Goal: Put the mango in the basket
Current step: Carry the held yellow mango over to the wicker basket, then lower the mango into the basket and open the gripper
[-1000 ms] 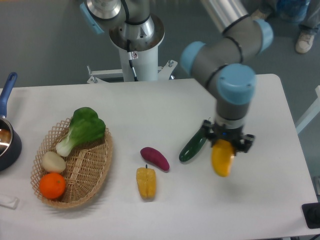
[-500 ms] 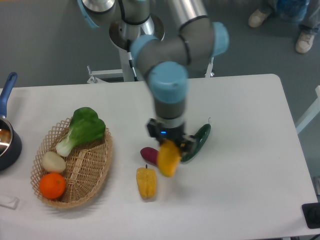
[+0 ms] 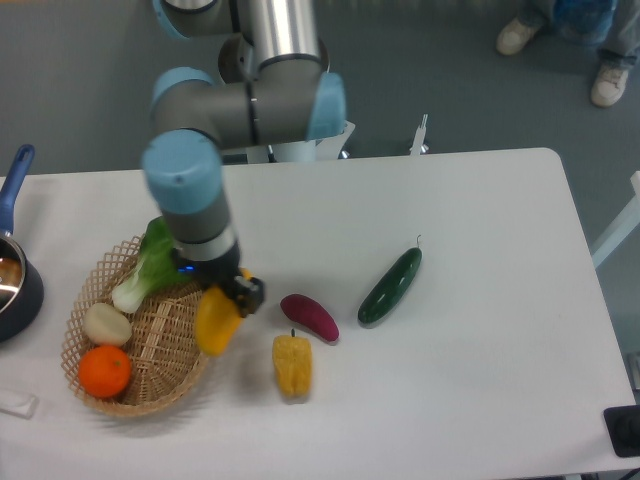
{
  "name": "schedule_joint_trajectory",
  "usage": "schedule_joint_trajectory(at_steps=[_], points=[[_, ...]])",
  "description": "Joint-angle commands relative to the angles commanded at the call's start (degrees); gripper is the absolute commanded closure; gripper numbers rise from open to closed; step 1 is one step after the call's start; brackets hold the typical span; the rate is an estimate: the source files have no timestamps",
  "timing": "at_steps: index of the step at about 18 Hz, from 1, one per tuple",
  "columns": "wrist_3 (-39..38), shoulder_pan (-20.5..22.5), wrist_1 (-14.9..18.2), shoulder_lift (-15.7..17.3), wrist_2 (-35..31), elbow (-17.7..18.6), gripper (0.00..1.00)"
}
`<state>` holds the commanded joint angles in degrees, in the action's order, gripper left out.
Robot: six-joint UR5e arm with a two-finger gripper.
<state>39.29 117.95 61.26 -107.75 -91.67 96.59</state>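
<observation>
Swinging left across the table, the gripper [image 3: 222,291] now hangs over the right rim of the basket [image 3: 95,298], fingers closed around the mango [image 3: 217,320]. It's smooth, yellow with an orange tinge, dangling lengthwise. Half a second ago it hung beside the purple eggplant [image 3: 310,316].
</observation>
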Motion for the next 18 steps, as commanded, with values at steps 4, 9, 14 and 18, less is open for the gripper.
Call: schedule_joint_trajectory(at_steps=[4,9,14,18], points=[[-0.3,-1.3,-0.1,-0.6,-0.2,1.1,0.59],[-0.4,-2.7,-0.5,-2.2,-0.5,1.7,0.39],[-0.5,-3.3,-1.1,-3.3,-0.6,1.7,0.0],[-0.5,-3.5,-1.1,-3.2,-0.7,1.7,0.0]])
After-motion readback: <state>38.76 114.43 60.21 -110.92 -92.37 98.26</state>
